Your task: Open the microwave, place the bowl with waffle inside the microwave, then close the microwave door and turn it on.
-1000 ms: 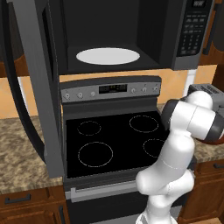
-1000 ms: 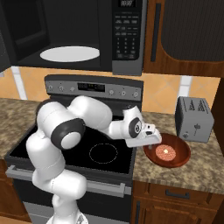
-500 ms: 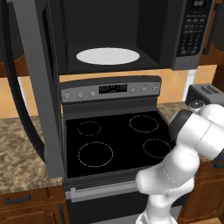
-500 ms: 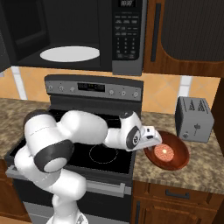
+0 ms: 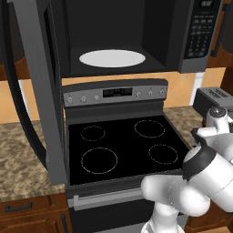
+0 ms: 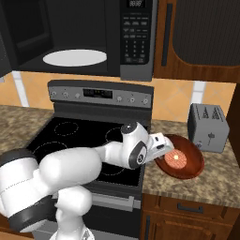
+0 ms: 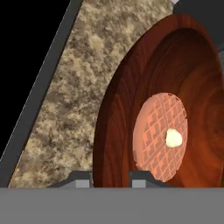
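The microwave (image 6: 136,37) hangs above the stove with its door (image 5: 32,91) swung wide open to the left, and a white round plate (image 5: 112,58) shows inside. The reddish-brown bowl (image 6: 192,159) sits on the granite counter right of the stove. In it lies the waffle (image 6: 176,160) with a pale dab at its centre. My gripper (image 6: 161,149) is at the bowl's left rim. In the hand view the bowl (image 7: 131,100) rim runs between the two finger tips of the gripper (image 7: 111,179), which is shut on it, and the waffle (image 7: 153,131) lies just beyond.
A black four-ring stove (image 5: 123,141) lies under the microwave. A grey toaster (image 6: 207,127) stands behind the bowl on the right counter. Dark wood cabinets hang at the upper right. Granite counter (image 5: 22,159) continues left of the stove, below the open door.
The arm's elbow has dropped lower and nearer the base. The jaws have closed slightly on the bowl's rim. The bowl has tilted, its left rim lifted.
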### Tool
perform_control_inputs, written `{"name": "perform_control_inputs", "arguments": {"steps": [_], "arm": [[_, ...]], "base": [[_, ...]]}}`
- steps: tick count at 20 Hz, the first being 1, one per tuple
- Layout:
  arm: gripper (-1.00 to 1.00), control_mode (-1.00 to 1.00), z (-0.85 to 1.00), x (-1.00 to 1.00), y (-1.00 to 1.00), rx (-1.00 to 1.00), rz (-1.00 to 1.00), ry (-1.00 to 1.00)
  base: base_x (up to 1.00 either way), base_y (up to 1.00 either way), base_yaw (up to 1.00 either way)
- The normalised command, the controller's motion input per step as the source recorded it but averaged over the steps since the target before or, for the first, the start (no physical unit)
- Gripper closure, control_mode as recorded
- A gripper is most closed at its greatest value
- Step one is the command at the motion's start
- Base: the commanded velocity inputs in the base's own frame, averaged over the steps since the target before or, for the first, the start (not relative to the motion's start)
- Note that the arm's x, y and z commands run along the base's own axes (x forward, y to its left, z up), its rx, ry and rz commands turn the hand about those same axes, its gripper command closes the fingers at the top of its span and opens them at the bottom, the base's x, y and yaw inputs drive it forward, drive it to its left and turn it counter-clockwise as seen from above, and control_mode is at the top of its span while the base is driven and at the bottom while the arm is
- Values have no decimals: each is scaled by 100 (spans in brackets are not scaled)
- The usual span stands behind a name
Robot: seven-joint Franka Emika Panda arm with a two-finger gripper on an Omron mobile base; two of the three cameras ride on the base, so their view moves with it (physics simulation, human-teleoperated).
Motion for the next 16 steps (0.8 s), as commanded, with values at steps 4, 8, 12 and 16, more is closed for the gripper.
{"name": "perform_control_inputs", "arguments": {"steps": [4, 8, 12, 16], "arm": [[100, -100, 50, -51, 0, -15, 27, -4], [100, -100, 52, -61, 0, -15, 31, 0], [100, -100, 64, -63, 8, -16, 40, 0], [100, -100, 73, -58, 3, -9, 38, 0]], "base": [[0, 0, 0], [0, 0, 0], [0, 0, 0], [0, 0, 0]]}}
